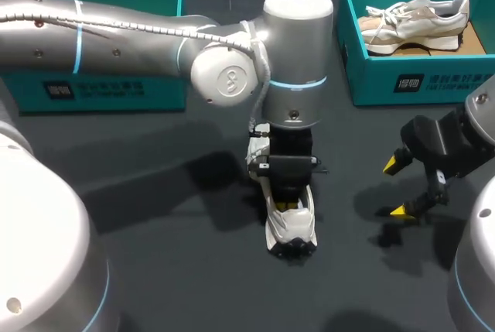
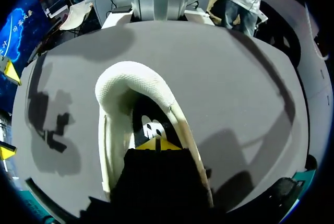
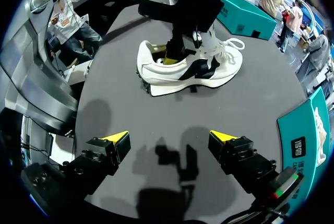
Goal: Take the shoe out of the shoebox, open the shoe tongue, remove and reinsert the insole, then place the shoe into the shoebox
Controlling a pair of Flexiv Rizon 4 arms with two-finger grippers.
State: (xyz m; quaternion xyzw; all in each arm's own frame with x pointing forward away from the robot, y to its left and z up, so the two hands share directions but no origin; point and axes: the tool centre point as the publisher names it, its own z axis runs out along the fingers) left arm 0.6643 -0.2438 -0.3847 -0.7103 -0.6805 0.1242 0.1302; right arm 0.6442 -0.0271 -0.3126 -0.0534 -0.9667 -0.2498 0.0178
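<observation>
On the near middle of the table (image 1: 193, 285), a white shoe (image 1: 291, 231) with black side markings stands upright on its sole. The left gripper (image 1: 288, 205) reaches down into its opening. From the left wrist, 2 yellow tips show together inside the padded collar, so its fingers are closed. Just to the right, apart from the shoe, the right gripper (image 1: 398, 187) hangs above the bare table, its 2 fingers spread wide and holding nothing. At the far right sits the teal shoebox (image 1: 371, 77) with a second, pale shoe (image 1: 418, 16) inside. At the far left stands another teal box (image 1: 116, 88).
</observation>
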